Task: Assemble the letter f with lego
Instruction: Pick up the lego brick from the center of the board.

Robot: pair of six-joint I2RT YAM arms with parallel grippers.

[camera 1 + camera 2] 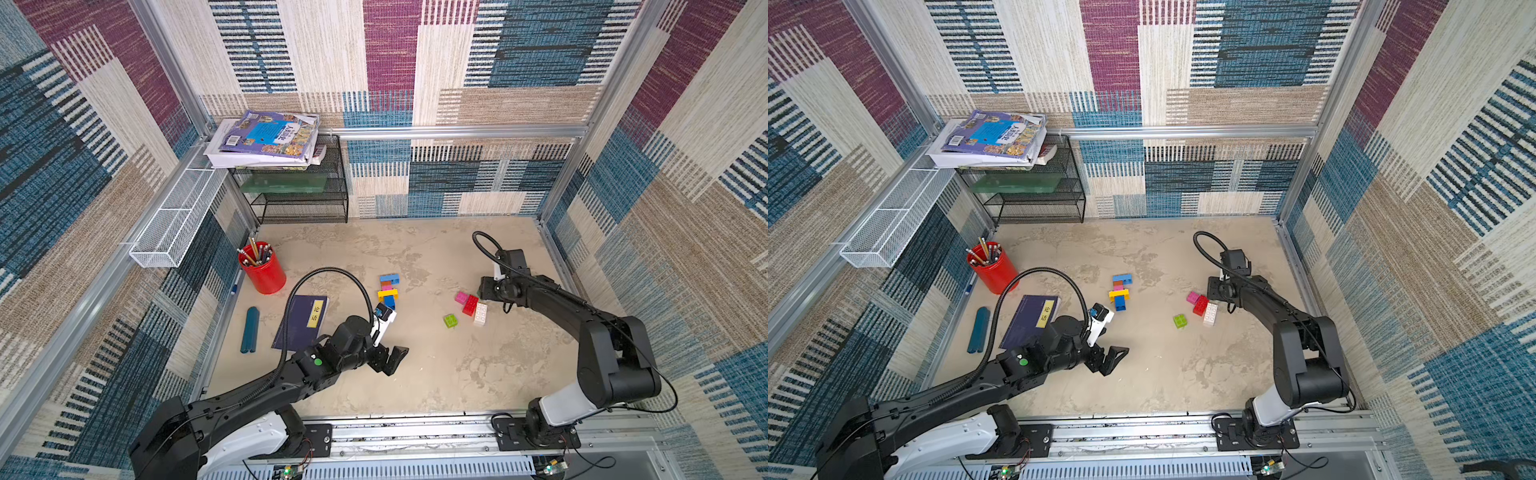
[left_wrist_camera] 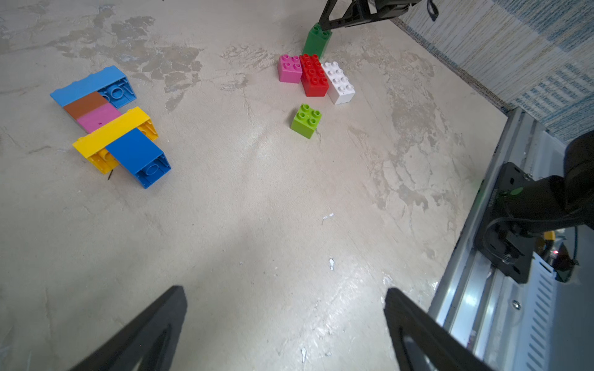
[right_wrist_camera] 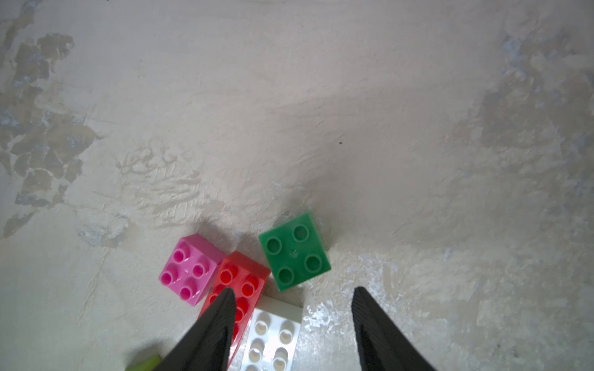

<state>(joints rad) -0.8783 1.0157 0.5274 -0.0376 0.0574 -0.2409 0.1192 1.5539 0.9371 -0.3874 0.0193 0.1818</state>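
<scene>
Right gripper [image 3: 293, 290] jaws spread, dark green square studded plastic brick [image 3: 294, 252] just ahead of them; I'd say advance, straddle it squarely, then close.

red cup [image 1: 262, 272] holds pencils [image 1: 254, 254] | blue book [image 1: 302, 322] flat nearby | teal case [image 1: 250, 330] beside book | books [image 1: 266, 139] piled on black rack [image 1: 299, 195] | white basket [image 1: 174, 220] on wall

Left hand [image 2: 284, 289] gapes wide, empty; right hand [image 3: 293, 290] points down, jaws parted.
</scene>
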